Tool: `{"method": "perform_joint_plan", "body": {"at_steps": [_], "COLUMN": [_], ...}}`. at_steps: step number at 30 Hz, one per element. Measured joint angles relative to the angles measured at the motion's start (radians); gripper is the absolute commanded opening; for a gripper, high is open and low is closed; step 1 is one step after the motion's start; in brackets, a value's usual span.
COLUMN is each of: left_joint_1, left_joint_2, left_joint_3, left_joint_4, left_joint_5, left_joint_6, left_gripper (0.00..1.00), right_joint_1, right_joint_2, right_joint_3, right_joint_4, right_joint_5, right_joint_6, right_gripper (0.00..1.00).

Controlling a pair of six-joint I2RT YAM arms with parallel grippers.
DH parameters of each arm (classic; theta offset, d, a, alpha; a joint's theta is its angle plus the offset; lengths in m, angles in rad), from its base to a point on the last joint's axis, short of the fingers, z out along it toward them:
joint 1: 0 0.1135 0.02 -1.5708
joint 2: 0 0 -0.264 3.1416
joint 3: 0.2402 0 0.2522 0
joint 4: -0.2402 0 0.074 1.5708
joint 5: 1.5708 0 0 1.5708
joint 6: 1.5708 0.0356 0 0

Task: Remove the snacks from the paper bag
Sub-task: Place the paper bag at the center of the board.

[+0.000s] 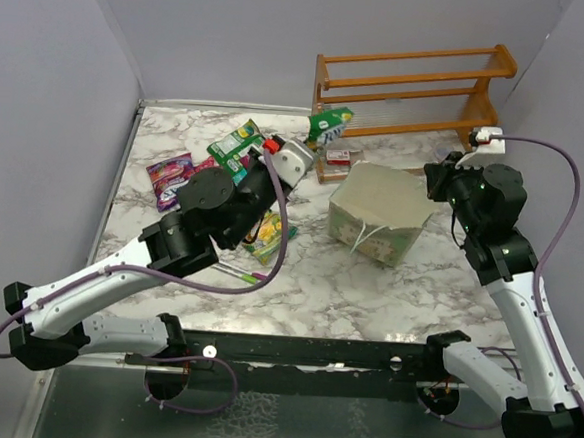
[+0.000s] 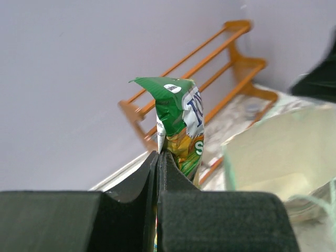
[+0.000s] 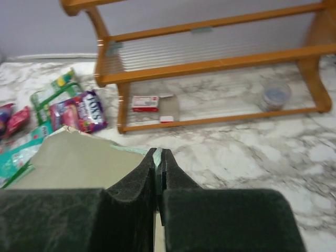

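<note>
Top external: left gripper clamps a green packet aloft, far-left of the paper bag; other snacks lie far left. Left wrist: jaws pinch that packet. Right wrist: right gripper pinches the bag's rim.

Pale grey-lilac walls around a white marble-patterned tabletop, an orange wooden rack at its far edge.

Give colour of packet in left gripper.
Packet: green top, yellow below, white patch. Left gripper is shut on it; best in left wrist view.
</note>
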Motion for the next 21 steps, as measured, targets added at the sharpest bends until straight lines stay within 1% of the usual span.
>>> {"method": "perform_joint_plan", "body": {"at_steps": [4,8,10,12,16,19,21], "left_joint_1": [0.150,0.307,0.389,0.477,0.628,0.713,0.748], "left_joint_2": [0.034,0.059,0.072,0.086,0.113,0.130,0.141], "left_joint_3": [-0.002,-0.021,-0.043,-0.077,-0.153,-0.204,-0.224], "left_joint_4": [-0.005,-0.010,-0.014,-0.024,-0.062,-0.072,-0.079], "left_joint_5": [-0.037,-0.038,-0.031,-0.005,0.070,0.128,0.163], "left_joint_6": [-0.053,-0.124,-0.167,-0.216,-0.315,-0.373,-0.405], "left_gripper": [0.00,0.00,0.00,0.00,0.00,0.00,0.00], "right_joint_1": [0.000,0.000,0.000,0.000,0.000,0.000,0.000], "right_joint_2": [0.037,0.062,0.078,0.100,0.158,0.166,0.158], "right_joint_3": [0.003,0.003,0.005,0.012,0.026,0.028,0.040], "right_joint_4": [-0.033,-0.040,-0.039,-0.038,-0.037,-0.038,-0.038], "right_joint_5": [0.159,0.264,0.303,0.326,0.354,0.348,0.325], "right_joint_6": [0.009,0.008,0.005,0.001,-0.011,-0.017,-0.020], "right_gripper": [0.03,0.04,0.08,0.16,0.38,0.57,0.66]}}
